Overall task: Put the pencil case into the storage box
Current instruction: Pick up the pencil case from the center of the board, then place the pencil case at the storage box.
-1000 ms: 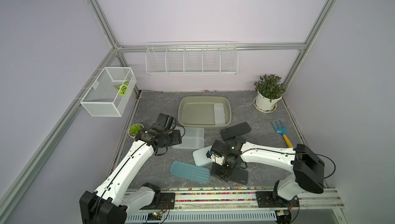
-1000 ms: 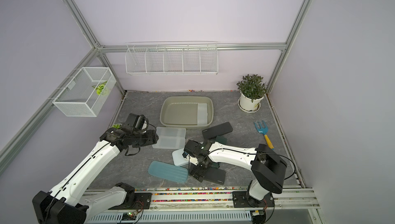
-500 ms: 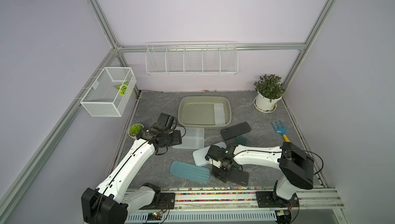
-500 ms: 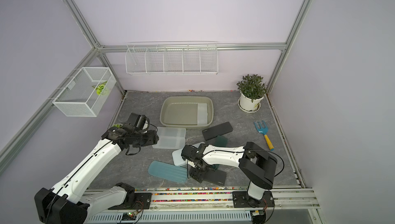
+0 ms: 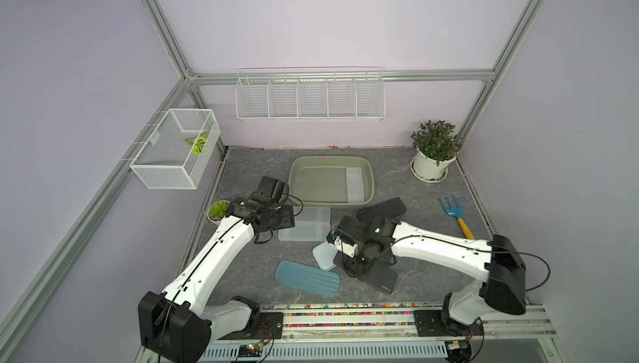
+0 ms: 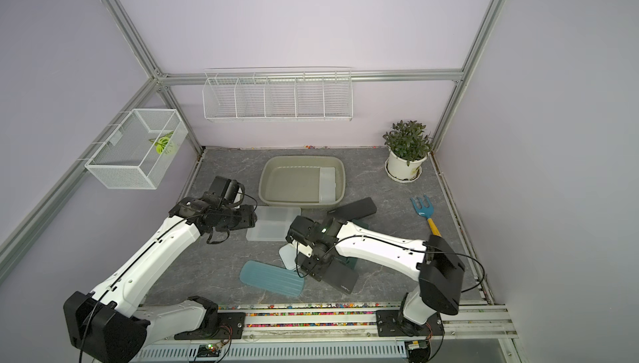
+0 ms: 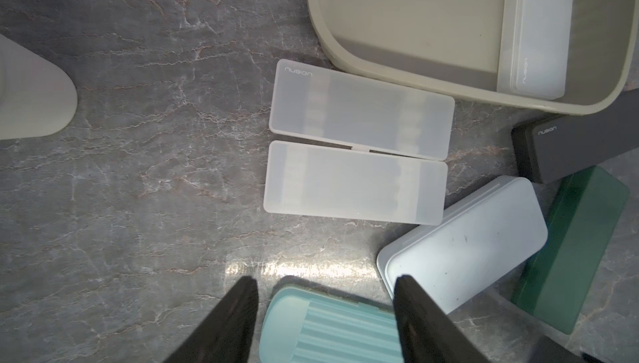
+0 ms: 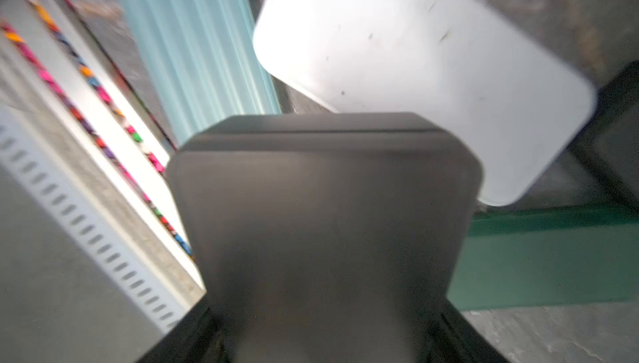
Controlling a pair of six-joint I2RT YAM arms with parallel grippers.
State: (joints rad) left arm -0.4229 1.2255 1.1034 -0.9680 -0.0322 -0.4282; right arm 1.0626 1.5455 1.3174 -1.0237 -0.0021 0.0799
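Right wrist view: right gripper [image 8: 325, 309] holds one end of the dark grey pencil case [image 8: 321, 205]. In a top view that case is held off the table at lower centre, well apart from the storage box [image 5: 328, 204] mid-frame; left gripper [image 7: 325, 280] hangs spread, empty. Case looks rigid, light and smooth-sided, so probably slippery: best gripped across the narrow width nearer mid-length, or it may pivot.

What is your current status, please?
Left hand open, empty. Right hand holds black pencil case. White pencil case alongside; storage box has room.
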